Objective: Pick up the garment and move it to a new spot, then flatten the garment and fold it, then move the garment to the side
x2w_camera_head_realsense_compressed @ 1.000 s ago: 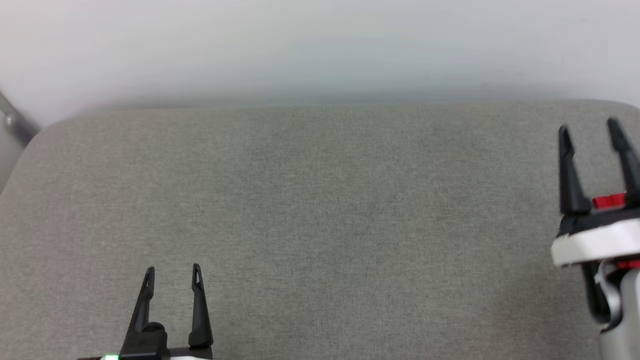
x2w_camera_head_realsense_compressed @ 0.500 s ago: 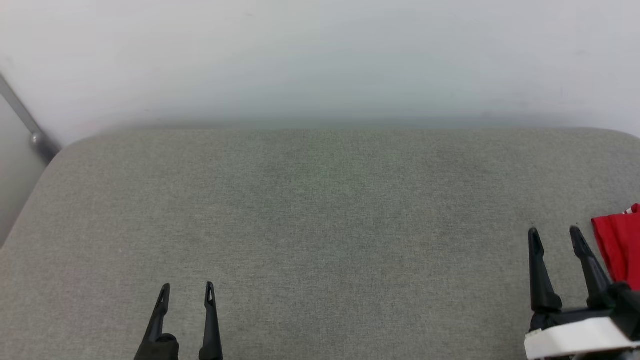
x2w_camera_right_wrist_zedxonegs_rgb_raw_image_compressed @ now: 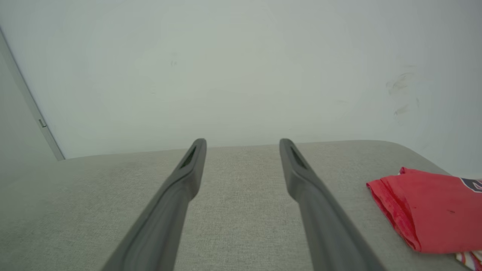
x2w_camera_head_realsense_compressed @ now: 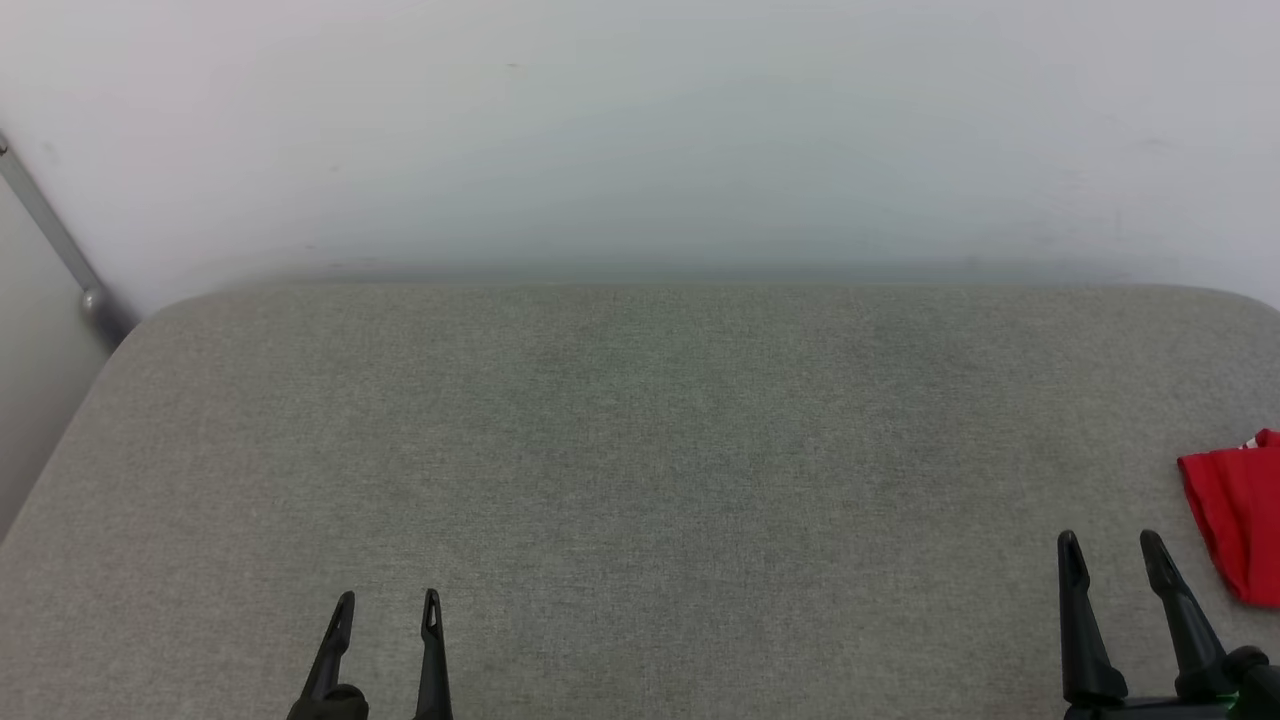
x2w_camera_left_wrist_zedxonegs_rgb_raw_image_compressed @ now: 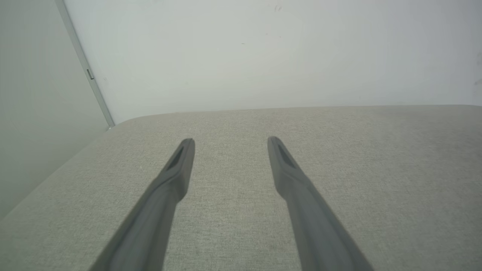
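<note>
The garment (x2w_camera_head_realsense_compressed: pixel 1238 520) is a bright red folded bundle lying at the far right edge of the grey cushioned surface (x2w_camera_head_realsense_compressed: pixel 640 450). In the right wrist view the garment (x2w_camera_right_wrist_zedxonegs_rgb_raw_image_compressed: pixel 429 209) lies to the right of my fingers, with a dark patch and striped trim at its right edge. My right gripper (x2w_camera_head_realsense_compressed: pixel 1110 545) stands open just left of the garment, apart from it, with nothing between its fingers. Low on the left, my left gripper (x2w_camera_head_realsense_compressed: pixel 388 602) is open too, with empty jaws. Bare grey fabric shows between the fingers of the left gripper (x2w_camera_left_wrist_zedxonegs_rgb_raw_image_compressed: pixel 230 141) and of the right gripper (x2w_camera_right_wrist_zedxonegs_rgb_raw_image_compressed: pixel 243 142).
A white wall (x2w_camera_head_realsense_compressed: pixel 640 130) rises right behind the surface's rounded far edge. A grey metal bar (x2w_camera_head_realsense_compressed: pixel 60 245) slants down the wall at the far left corner. The surface's left edge drops off beside it.
My right gripper has drawn back from high on the right to the bottom edge, uncovering the red garment. The camera has tilted, so the surface's far edge sits lower. The left gripper shows lower.
</note>
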You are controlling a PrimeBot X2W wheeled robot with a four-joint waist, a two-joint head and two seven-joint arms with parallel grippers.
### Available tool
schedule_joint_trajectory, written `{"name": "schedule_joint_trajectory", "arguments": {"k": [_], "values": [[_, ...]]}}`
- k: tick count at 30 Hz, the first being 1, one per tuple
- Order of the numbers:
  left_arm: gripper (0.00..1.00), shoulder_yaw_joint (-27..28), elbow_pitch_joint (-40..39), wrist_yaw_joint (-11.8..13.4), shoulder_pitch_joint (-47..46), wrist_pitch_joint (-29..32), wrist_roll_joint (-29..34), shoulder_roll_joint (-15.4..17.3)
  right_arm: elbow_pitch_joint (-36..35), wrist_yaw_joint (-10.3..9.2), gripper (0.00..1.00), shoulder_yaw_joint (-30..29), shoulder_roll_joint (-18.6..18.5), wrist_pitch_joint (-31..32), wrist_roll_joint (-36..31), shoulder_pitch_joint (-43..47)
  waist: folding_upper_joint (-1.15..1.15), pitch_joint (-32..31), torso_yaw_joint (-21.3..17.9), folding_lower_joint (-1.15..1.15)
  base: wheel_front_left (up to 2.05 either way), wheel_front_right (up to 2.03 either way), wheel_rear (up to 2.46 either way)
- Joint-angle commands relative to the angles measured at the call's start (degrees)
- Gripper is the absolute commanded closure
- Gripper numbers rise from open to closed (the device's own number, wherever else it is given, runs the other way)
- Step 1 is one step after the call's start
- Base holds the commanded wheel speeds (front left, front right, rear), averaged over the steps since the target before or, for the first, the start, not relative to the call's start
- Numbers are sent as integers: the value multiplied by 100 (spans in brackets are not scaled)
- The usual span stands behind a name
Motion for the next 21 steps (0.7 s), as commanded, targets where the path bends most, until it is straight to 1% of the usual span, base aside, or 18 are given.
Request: {"name": "schedule_joint_trajectory", "arguments": {"k": [1,8,18,19,21], "values": [[0,14,12,-17,84,16,-1,-3,-53,-5,0,26,28,-8,64,103,0,-13,4,1,0,0,0],[0,38,26,-89,79,16,-62,-25,-180,-5,0,34,28,-9,226,239,0,-37,17,1,0,0,0],[0,69,48,-168,85,17,-92,-46,-143,-5,0,110,29,-9,290,323,0,-33,8,1,0,0,0],[100,52,47,-149,42,0,-94,-42,-149,0,100,111,2,0,274,252,0,-33,9,1,0,0,0],[100,40,125,-152,58,-1,-107,-42,-67,1,100,123,2,6,288,253,0,-32,9,1,0,0,0]]}}
